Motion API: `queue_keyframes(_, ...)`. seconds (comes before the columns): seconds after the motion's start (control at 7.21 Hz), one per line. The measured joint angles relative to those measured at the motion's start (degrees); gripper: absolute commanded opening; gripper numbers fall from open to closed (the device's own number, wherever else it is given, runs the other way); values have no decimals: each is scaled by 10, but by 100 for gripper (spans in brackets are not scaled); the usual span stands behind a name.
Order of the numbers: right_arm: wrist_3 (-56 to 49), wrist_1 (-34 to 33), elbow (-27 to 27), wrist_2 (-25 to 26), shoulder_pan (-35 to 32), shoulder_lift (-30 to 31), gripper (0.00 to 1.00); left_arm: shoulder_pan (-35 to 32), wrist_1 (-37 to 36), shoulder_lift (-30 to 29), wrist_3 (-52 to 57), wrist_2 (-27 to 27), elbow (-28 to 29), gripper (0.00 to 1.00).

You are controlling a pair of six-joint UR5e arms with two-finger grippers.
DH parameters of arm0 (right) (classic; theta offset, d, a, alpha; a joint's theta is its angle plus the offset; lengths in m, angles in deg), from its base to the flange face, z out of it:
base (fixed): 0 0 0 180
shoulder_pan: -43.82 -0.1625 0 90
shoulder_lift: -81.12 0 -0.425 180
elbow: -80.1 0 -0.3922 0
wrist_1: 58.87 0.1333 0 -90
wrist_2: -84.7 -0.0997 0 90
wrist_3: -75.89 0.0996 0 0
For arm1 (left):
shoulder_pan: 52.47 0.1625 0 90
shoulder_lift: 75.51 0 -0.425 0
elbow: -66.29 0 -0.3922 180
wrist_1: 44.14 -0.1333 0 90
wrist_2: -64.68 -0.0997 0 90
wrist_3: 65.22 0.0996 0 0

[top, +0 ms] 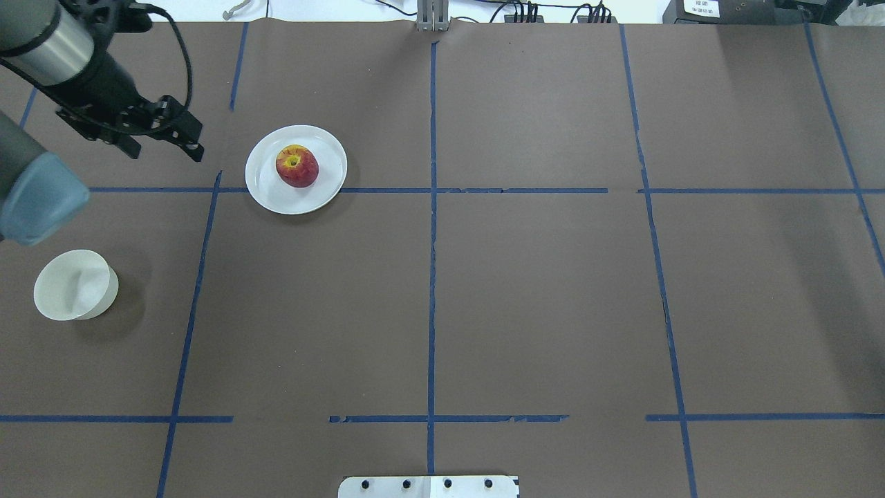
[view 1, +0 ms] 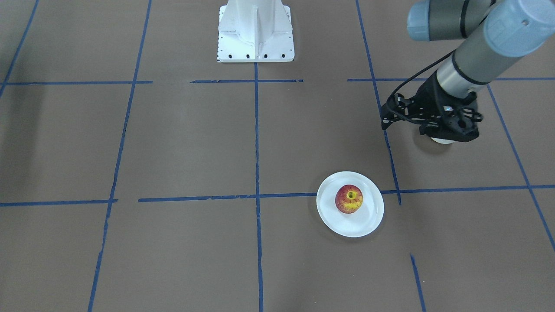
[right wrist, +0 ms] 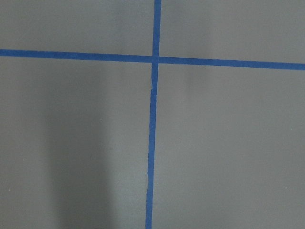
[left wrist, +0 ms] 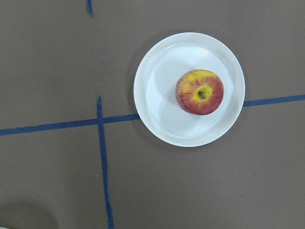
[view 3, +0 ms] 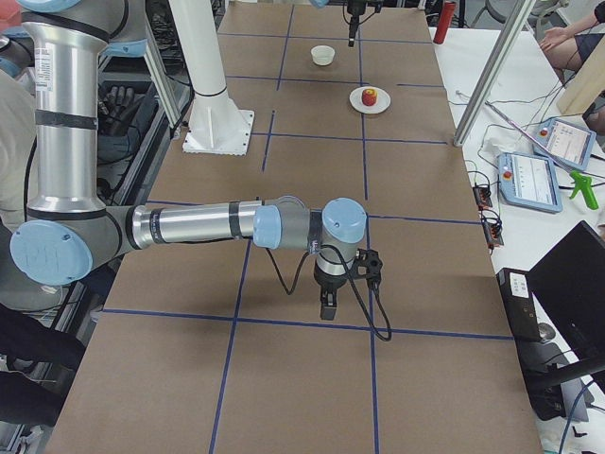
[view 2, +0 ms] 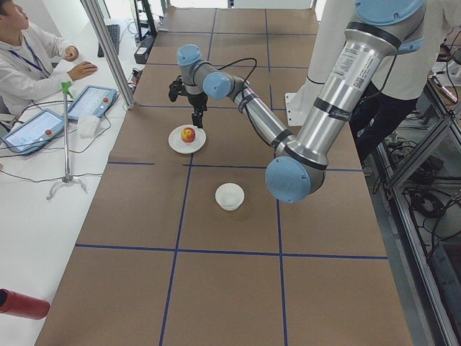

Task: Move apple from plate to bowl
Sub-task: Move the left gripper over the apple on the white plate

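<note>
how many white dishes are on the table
2. The flat round white plate, holding a red-yellow apple, lies on the robot's left side; the small deep white bowl stands empty further left and nearer the robot. None looks hidden.

Apple (top: 297, 166): red, streaked with yellow, dark at the stem dimple. Plate (top: 276, 197): plain white. Bowl (top: 75, 285): cream-white, glossy inside. Table (top: 539, 290): matte brown, gridded with blue tape lines (top: 432, 277).

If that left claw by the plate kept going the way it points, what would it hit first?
The left gripper points straight down beside the plate, so it would probably meet the brown table cover near the rim, not the apple. Its height makes the exact spot uncertain.
</note>
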Motion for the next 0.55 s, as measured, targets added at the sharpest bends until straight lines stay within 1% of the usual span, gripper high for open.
queue_keyframes(0.14, 0, 0, 0, 0, 0, 0, 100, 18, 67, -9, -47, -1, 45, 100)
queue_keyframes(0.28, 0, 0, 1, 0, 0, 0, 100, 32, 120, -21, -84, -2, 91, 100)
queue_keyframes(0.42, 0, 0, 1, 0, 0, 0, 100, 44, 144, -48, -106, -5, 139, 100)
queue_keyframes(0.55, 0, 0, 1, 0, 0, 0, 100, 57, 150, -82, -128, -20, 178, 100)
